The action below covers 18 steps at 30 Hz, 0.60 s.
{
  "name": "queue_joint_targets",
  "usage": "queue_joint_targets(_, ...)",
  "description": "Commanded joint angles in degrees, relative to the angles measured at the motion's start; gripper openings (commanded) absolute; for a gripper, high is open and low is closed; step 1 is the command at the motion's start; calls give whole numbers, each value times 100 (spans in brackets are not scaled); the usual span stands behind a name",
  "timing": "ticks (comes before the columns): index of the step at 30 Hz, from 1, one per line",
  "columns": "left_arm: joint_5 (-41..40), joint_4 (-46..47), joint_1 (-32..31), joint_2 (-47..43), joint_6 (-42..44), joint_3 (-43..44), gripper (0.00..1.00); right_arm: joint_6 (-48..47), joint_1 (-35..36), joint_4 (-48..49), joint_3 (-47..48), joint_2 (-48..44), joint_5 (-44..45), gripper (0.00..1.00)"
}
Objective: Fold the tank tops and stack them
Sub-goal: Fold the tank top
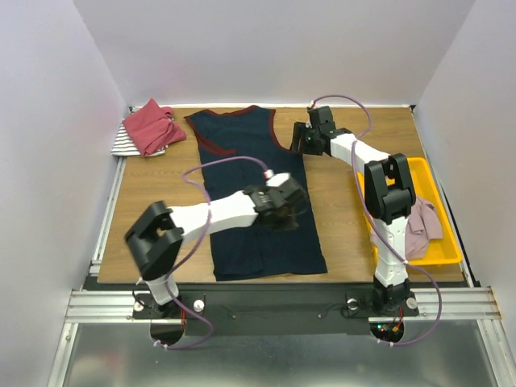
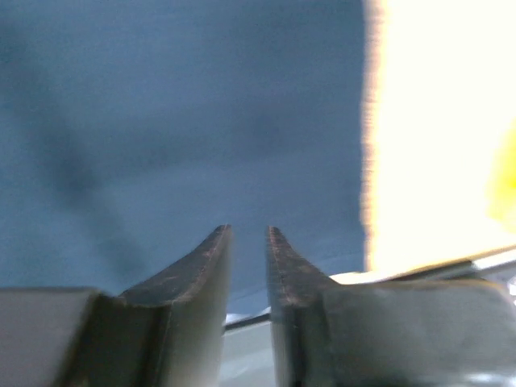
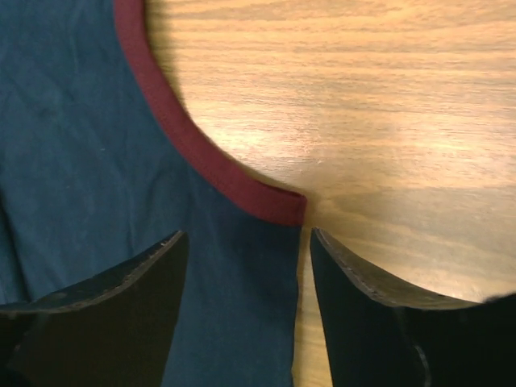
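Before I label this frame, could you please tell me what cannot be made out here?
Left wrist view, blurred: whether the left claw grips the navy top; from the top its wrist hides it.
Top view: striped top mostly under the red top.
Top view: pink top partly behind the right arm.
Left wrist view: table washed out by glare.

no words, labels, brands, numbers or signs can be read in any view. the navy tank top [image 1: 242,153] shows only plain cloth with maroon trim, and the yellow tray [image 1: 423,173] bears no legible marking.
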Motion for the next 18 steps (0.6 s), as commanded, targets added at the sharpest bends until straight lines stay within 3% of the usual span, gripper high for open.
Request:
queue_joint_targets(1, -272, 1008, -700, 712, 495, 1196, 40, -33, -86, 107, 259, 150, -237, 66)
queue_joint_targets(6, -210, 1369, -1052, 1608, 381, 1612, 43, 46, -182, 115, 74, 115, -10, 64)
queue_joint_targets(12, -386, 1405, -1395, 1935, 108, 1665, 50, 345, -683, 159, -225, -113, -412, 64)
queue_joint_targets(18, -852, 474, -1799, 2277, -427, 2068, 53, 407, -912, 194, -321, -377, -694, 65)
